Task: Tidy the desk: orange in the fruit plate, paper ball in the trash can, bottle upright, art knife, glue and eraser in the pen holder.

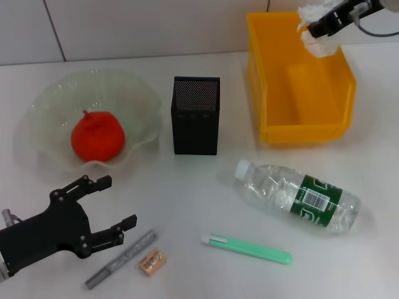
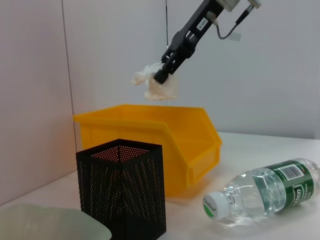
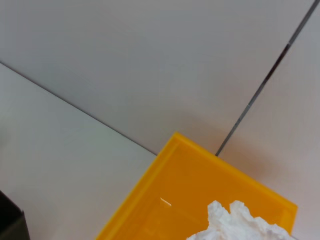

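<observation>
— Count on the desk (image 1: 187, 199)?
— One orange (image 1: 97, 136), one bottle (image 1: 297, 195), one eraser (image 1: 153, 260), one green art knife (image 1: 247, 248), one grey glue pen (image 1: 121, 258).
— Containers?
— The orange sits in the fruit plate (image 1: 134, 87). The pen holder (image 1: 196, 115) looks empty. The right gripper (image 1: 324, 25) pinches the paper ball (image 1: 320, 38) above the trash can (image 1: 299, 115).
— Bottle?
— Lying flat, cap toward the pen holder.
— Left gripper (image 1: 115, 202)?
— Spread wide, low near the glue pen.
</observation>
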Robot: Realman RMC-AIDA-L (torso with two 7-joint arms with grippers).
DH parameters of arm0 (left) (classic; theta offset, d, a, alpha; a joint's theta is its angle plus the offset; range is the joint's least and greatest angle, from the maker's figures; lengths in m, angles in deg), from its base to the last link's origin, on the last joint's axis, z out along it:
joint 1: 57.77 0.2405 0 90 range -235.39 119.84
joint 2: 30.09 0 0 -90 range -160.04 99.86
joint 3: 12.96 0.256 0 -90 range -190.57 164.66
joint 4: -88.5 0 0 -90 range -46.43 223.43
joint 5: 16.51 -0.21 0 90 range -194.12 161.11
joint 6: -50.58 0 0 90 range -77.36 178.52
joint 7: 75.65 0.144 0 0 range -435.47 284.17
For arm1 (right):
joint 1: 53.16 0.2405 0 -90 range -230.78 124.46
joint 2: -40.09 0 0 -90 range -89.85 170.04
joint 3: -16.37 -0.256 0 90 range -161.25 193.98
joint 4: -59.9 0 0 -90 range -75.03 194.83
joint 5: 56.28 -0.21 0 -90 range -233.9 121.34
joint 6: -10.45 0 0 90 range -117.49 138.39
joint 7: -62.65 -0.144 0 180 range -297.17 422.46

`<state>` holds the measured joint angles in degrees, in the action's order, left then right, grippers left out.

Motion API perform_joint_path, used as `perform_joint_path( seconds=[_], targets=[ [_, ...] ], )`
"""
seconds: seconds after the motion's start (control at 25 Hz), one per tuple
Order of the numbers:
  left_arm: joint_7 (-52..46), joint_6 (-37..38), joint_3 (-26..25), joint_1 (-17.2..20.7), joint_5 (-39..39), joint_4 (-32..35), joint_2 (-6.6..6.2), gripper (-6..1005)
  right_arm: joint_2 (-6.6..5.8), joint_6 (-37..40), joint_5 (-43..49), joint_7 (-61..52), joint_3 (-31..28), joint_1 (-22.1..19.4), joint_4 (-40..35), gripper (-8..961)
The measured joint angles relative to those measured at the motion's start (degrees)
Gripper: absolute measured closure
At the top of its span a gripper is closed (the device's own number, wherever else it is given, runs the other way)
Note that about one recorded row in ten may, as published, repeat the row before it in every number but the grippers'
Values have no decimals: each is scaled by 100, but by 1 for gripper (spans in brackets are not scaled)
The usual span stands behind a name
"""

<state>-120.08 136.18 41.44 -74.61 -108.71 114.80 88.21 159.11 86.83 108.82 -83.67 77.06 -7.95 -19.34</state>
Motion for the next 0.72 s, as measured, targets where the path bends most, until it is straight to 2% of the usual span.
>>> perform_joint_path(
  seconds=[0.12, 0.36, 0.52, 0.72],
  targets=[
    [0, 0, 0, 7, 0, -3, 5, 143, 15, -398, -113, 0, 201, -46, 209, 494],
    [-2, -8, 0, 0, 1, -10, 9, 144, 16, -598, -132, -16, 326, -24, 379, 467],
    [-4, -1, 0, -6, 0, -11, 9, 144, 16, -618, -137, -37, 328, 3, 433, 264],
    [-4, -1, 0, -4, 0, -8, 7, 145, 16, -514, -171, -42, 329, -2, 384, 163]
  ],
)
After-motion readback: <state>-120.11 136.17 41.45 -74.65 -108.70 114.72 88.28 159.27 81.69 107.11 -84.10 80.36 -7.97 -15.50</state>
